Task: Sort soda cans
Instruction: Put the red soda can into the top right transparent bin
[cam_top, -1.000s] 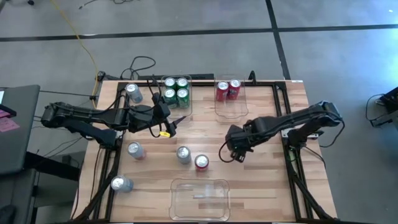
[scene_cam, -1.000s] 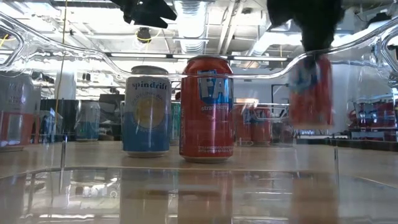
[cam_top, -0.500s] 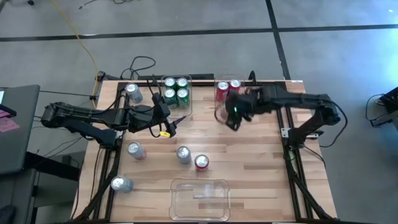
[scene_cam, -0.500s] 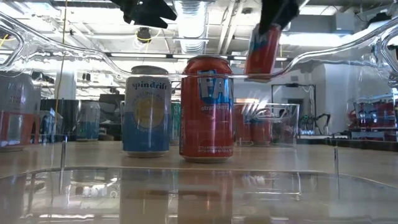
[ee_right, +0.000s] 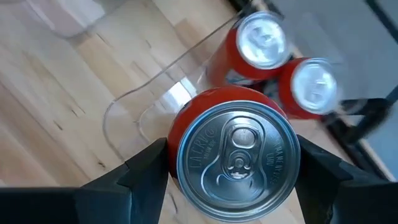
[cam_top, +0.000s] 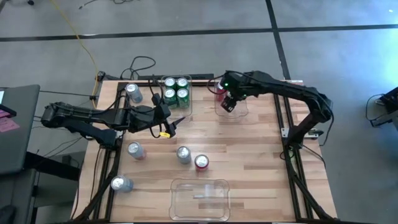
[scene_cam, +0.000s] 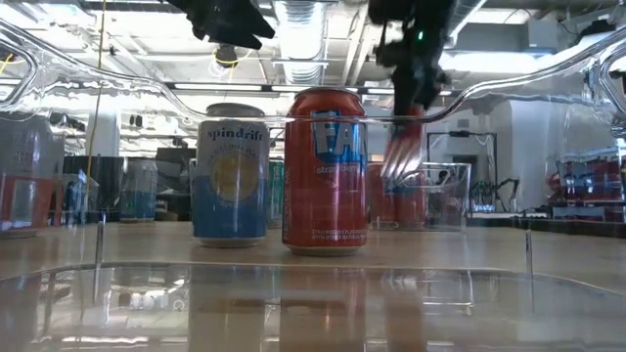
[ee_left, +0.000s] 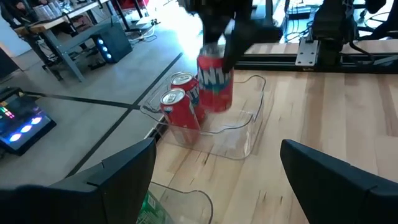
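Swinging from the table's middle a second ago, the right gripper point(cam_top: 229, 102) now hangs over the clear bin point(cam_top: 239, 112) at about one o'clock on the table, its fingers clamped on a red can point(ee_left: 215, 84) held upright above the bin's near end. Two more red cans point(ee_left: 180, 106) stand side by side at the bin's far end, just beyond the held one. The left gripper point(cam_top: 176, 126) has not moved: it waits at about ten o'clock beside the green cans point(cam_top: 176, 89), with its fingers spread and nothing between them.

From above, the right arm covers the held can almost wholly (the red beside the wrist is a can standing in the bin). In the low view that can is a blurred red streak point(scene_cam: 403, 147) behind the near bin's rim, and whether its base touches the bin floor cannot be told.

Still loose on the wood are a red can point(cam_top: 201, 162) and a silver can point(cam_top: 183, 155) near six o'clock, another silver can point(cam_top: 135, 150) at eight, one standing upright by the seven o'clock corner, and one point(cam_top: 132, 93) at eleven near the table's far left edge. An empty-looking clear bin point(cam_top: 199, 198) sits at the near edge at six o'clock. Bare wood lies open across the right half, from three to five o'clock.
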`<move>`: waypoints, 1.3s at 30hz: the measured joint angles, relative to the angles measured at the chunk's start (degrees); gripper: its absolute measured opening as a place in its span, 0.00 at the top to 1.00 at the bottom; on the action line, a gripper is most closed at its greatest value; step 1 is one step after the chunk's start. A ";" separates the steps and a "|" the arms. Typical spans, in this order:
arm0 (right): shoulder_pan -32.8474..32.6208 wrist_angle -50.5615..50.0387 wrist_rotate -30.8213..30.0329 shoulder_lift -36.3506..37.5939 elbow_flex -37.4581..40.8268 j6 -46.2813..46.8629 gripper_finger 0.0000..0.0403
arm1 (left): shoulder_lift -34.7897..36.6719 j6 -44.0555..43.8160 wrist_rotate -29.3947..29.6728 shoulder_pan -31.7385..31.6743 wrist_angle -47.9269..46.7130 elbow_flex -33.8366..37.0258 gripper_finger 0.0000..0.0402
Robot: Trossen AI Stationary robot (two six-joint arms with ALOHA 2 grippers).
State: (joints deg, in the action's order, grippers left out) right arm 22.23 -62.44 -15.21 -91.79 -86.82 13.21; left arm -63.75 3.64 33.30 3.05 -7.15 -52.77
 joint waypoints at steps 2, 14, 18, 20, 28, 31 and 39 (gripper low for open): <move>0.65 3.68 1.75 -0.94 2.50 -0.82 0.31 | 0.00 0.00 0.00 0.00 -0.72 0.00 0.16; 2.42 13.30 3.66 -7.98 8.04 -3.90 0.31 | 0.00 0.09 0.00 -0.57 -1.10 0.00 0.16; 2.88 16.63 3.47 -9.49 7.90 -4.86 0.31 | 0.00 0.00 0.04 -0.87 -1.15 0.00 0.16; 3.29 17.34 3.45 -9.57 7.86 -5.28 0.31 | 0.00 -0.01 0.03 -0.85 -1.19 0.00 0.16; 5.73 19.22 3.84 -9.35 8.04 -5.77 0.31 | 0.00 -0.22 0.02 -0.87 -1.21 0.00 0.16; 6.61 19.61 3.66 -9.49 8.04 -6.17 0.31 | 0.00 -0.22 0.02 -0.87 -1.19 0.00 0.16; 7.52 19.82 3.59 -9.50 8.04 -6.21 0.29 | 0.00 -0.22 0.02 -0.87 -1.19 0.00 0.16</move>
State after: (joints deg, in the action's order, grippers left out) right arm 29.75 -42.62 -11.63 -101.29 -78.78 7.01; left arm -63.75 3.42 33.32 2.17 -8.34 -52.77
